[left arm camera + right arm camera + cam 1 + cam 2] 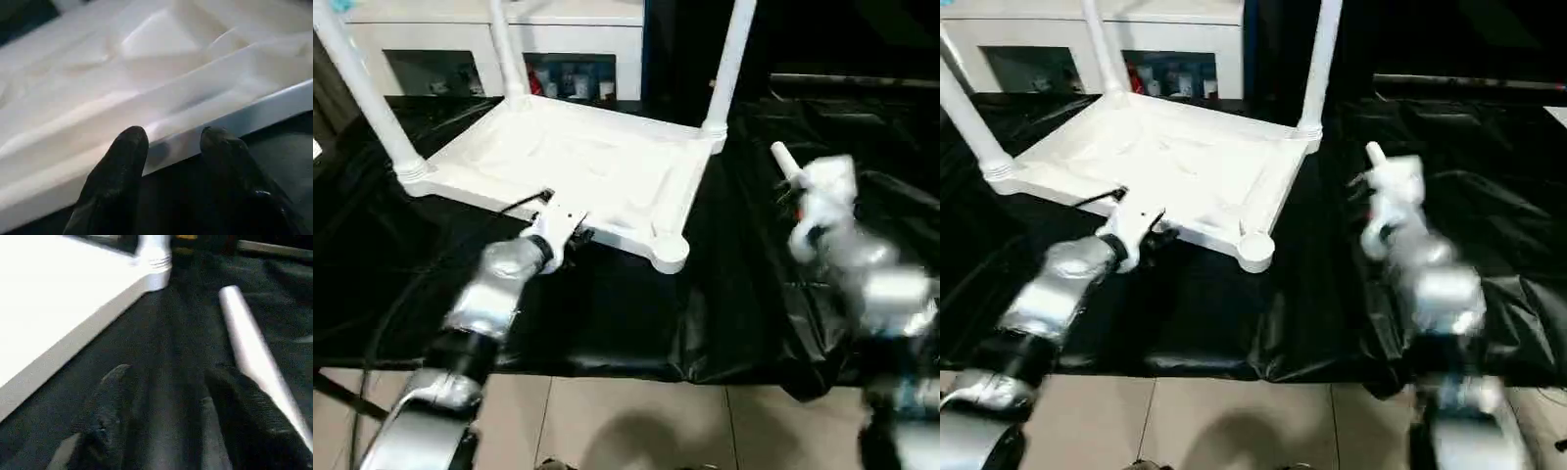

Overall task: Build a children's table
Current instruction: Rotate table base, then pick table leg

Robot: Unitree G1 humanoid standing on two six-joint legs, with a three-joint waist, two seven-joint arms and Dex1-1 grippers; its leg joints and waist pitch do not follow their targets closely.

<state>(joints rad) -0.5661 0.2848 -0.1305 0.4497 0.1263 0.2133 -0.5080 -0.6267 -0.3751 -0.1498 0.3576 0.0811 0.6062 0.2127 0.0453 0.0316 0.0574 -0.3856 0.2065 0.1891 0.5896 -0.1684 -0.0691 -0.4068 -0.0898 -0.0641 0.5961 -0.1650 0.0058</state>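
Left gripper [171, 147] at tabletop [597, 166] rim

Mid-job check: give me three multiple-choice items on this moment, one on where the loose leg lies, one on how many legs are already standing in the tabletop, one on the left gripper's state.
1. Where is the loose leg?
A. on the black sheet by the right gripper
B. on the tabletop
C. on the cabinet

2. How many legs stand in corner sockets?
A. one
B. three
C. four

3. The left gripper is:
A. shut on a leg
B. open at the tabletop's near edge
C. shut on the cabinet

Answers:
1 A: the loose leg lies on the black sheet beside the right gripper.
2 B: three legs rise from the tabletop; the near-right socket is bare.
3 B: the left gripper has its fingers apart at the rim.
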